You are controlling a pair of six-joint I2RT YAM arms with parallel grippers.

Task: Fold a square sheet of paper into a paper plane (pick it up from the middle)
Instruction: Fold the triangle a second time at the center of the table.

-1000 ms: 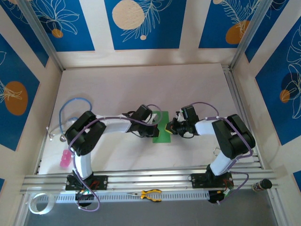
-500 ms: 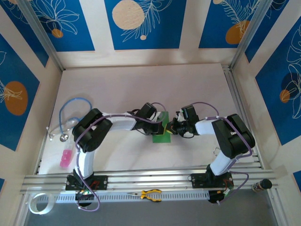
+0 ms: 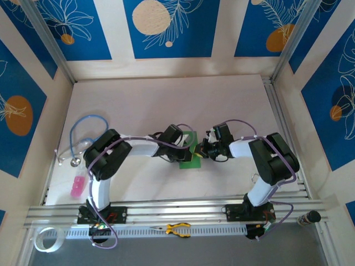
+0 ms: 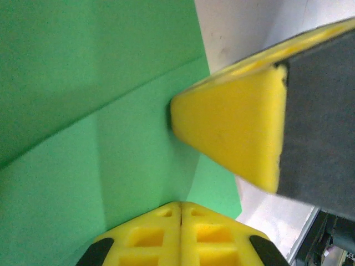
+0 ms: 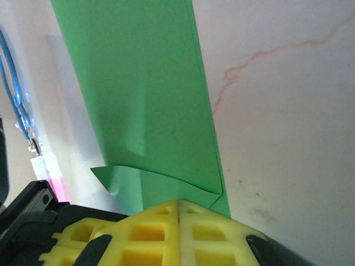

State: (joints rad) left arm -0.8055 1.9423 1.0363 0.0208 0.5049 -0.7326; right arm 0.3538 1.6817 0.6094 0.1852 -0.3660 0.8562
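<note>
Green paper: the square sheet (image 4: 83, 166), part-folded, lay on the table (image 5: 277, 111) beneath both tips. Left gripper (image 4: 180, 213) and right gripper (image 5: 179, 209), each with fingers pressed together, bore down facing each other, probably pinning and sharpening a crease.

Pink object (image 3: 76, 187), pliers (image 3: 177, 229), blue tubing (image 3: 89, 116), tape roll (image 3: 45, 239).

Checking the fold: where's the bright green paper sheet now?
Top view: mid-table, the bright green paper sheet lies between the left gripper and right gripper, at their tips.
</note>
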